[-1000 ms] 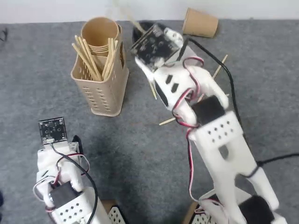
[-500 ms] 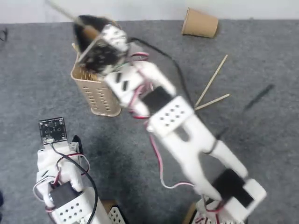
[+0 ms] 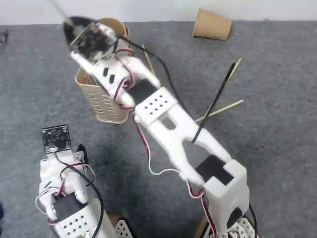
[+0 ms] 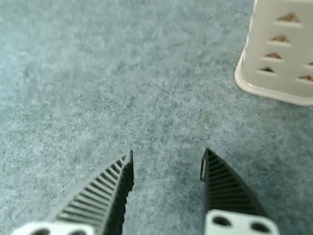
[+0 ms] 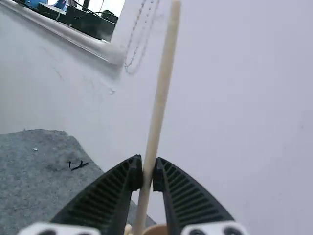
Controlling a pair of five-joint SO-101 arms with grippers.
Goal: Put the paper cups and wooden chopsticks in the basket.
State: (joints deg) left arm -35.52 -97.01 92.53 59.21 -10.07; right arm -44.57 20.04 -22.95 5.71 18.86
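My right gripper (image 5: 146,175) is shut on a wooden chopstick (image 5: 164,73) and holds it steeply upward. In the high view this gripper (image 3: 74,27) hangs over the far left rim of the beige slotted basket (image 3: 106,101), which holds a paper cup (image 3: 118,25). A second paper cup (image 3: 212,25) lies on its side at the far edge of the grey mat. Two chopsticks (image 3: 224,82) (image 3: 221,109) lie on the mat to the right. My left gripper (image 4: 166,166) is open and empty above bare mat, short of the basket (image 4: 279,54).
The right arm (image 3: 168,119) stretches diagonally from the near right across the mat's middle, trailing a black cable (image 3: 215,104) over the loose chopsticks. The left arm (image 3: 64,183) sits at the near left. A white wall borders the far side.
The right arm has swung left from the middle of the mat to above the basket, carrying the chopstick in its shut gripper. The left arm has kept still.
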